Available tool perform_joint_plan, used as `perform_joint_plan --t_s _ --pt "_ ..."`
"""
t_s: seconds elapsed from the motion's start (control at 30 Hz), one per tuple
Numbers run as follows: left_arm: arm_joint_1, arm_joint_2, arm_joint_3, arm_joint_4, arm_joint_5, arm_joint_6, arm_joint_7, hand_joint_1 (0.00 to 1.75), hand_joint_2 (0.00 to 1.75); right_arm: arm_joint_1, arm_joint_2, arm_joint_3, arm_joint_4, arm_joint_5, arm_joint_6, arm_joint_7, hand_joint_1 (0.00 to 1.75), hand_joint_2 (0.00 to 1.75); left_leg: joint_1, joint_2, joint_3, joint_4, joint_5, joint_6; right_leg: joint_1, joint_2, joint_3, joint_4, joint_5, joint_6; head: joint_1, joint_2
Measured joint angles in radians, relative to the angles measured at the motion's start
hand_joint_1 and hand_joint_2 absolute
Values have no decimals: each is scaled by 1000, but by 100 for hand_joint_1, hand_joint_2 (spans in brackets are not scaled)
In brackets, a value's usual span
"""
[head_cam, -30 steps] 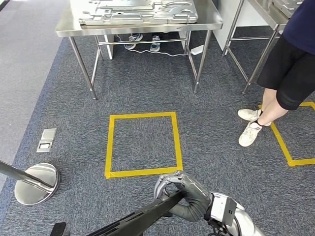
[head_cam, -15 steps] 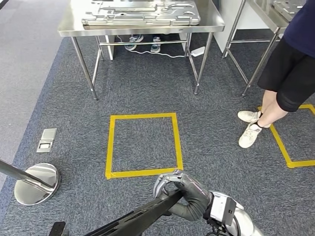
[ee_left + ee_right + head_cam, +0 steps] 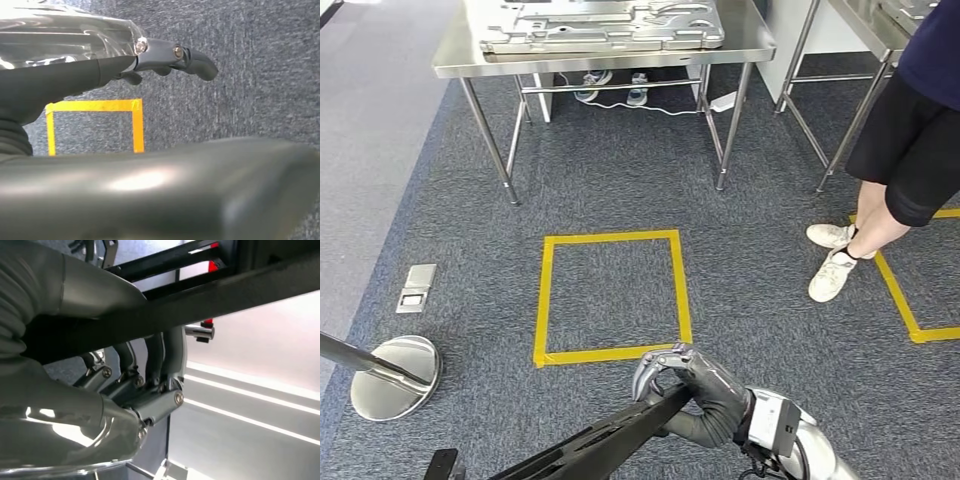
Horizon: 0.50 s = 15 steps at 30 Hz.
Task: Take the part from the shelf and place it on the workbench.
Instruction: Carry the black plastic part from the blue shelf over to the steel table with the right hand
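Head view: right hand (image 3: 697, 395) grips dark part (image 3: 607, 440) (workbench (image 3: 456, 55) ahead).

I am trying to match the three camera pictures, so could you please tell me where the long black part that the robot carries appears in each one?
Head view: the black part runs along the bottom edge, gripped by the right hand.
Left wrist view: the part is not seen; the hand's own blurred thumb fills the lower half.
Right wrist view: the part crosses the upper picture, fingers wrapped round it.
Shared landmark: the yellow tape square, in head and left wrist views.

Brushed steel workbench (image 3: 456, 52), rough grey carpet (image 3: 607, 190)
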Motion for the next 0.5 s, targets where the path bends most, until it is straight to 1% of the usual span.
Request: perform_joint_plan --t_s 0.03,0.1,0.13,0.17,0.2,0.23,0.27,0.3,0.33,0.37,0.43,0.47,0.5 --pt "0 0 0 0 0 0 0 0 175 0 1 0 0 0 0 0 175 175 4 1 -24 47 -25 -9 -2 -3 2 -1 -2 -4 0 0" --pt "0 1 -1 0 0 0 0 0 175 0 2 0 1 0 0 0 175 175 15 3 -98 182 -77 -23 -4 -6 5 -1 -6 -8 0 0" --pt "2 2 -1 0 0 0 1 0 175 1 2 0 2 0 0 0 175 175 20 4 -129 232 -86 -28 -5 -7 7 -1 -9 -8 0 0" --pt "3 2 -1 0 0 0 1 0 175 1 3 0 2 0 0 0 175 175 25 5 -144 247 -74 -32 -6 -8 11 -1 -12 -7 0 0" --pt "3 3 -1 0 0 0 1 0 175 1 3 0 3 0 0 0 175 175 28 6 -139 220 -43 -35 -8 -8 16 -1 -16 -4 0 0" --pt "4 3 -1 0 0 0 1 0 175 1 4 0 3 0 0 -1 175 175 31 8 -117 159 3 -36 -10 -8 24 -1 -21 -1 0 0" --pt "4 3 -1 0 0 0 1 0 175 1 5 0 3 0 0 -1 175 175 32 9 -90 95 40 -37 -11 -8 31 -1 -26 5 0 0" --pt "3 4 -1 0 0 0 1 0 175 1 5 0 3 0 0 -2 175 175 31 11 -65 40 66 -36 -11 -7 37 -1 -30 11 0 0" --pt "2 4 -2 0 0 0 2 0 175 0 6 0 3 0 -1 -2 175 175 29 11 -50 6 74 -32 -11 -7 40 0 -33 17 0 0" --pt "2 5 -2 0 0 0 2 0 175 0 7 0 3 0 -1 -3 175 175 26 11 -45 -4 68 -27 -11 -7 40 -1 -34 23 -1 0" --pt "3 5 -3 0 0 0 3 0 175 0 9 0 3 1 -2 -4 175 175 25 10 -43 -13 62 -14 -12 -7 41 -5 -36 36 -1 0" --pt "3 6 -3 0 0 0 3 0 175 0 9 -1 3 1 -2 -4 175 175 26 10 -41 -16 62 -7 -12 -7 41 -1 -41 40 -1 0" --pt "3 6 -3 0 0 0 3 0 175 0 10 -2 3 2 -2 -4 175 175 27 10 -38 -20 63 0 -12 -7 33 19 -55 42 -1 0"
